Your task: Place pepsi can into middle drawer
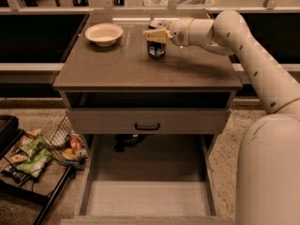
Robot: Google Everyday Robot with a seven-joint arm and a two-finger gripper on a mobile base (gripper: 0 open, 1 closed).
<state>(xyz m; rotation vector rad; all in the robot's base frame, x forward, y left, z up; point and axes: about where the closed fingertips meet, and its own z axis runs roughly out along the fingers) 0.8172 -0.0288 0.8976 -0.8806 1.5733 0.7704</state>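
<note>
My gripper [154, 34] sits around the can's upper part, upper centre; I cannot tell its grip. Label unreadable. Drawer [147, 198] open at the bottom.

The pepsi can [156, 49] is dark blue with a silver top, its logo marks too faint to tell. Around its upper part, toward the back edge of the surface [122, 67], sits the gripper [154, 34], pale yellow-tan at the tip and cream-white behind, like the arm [253, 64]. The surface is a flat brown-grey. Near its back left corner the bowl [103, 33] is creamy white. The closed drawer front [108, 121] is plain grey with a small black handle [147, 126]. The middle drawer [147, 198] is grey, paler toward its front edge. The floor [225, 153] is speckled beige, and the snack packets [33, 151] show green, orange and red.
</note>
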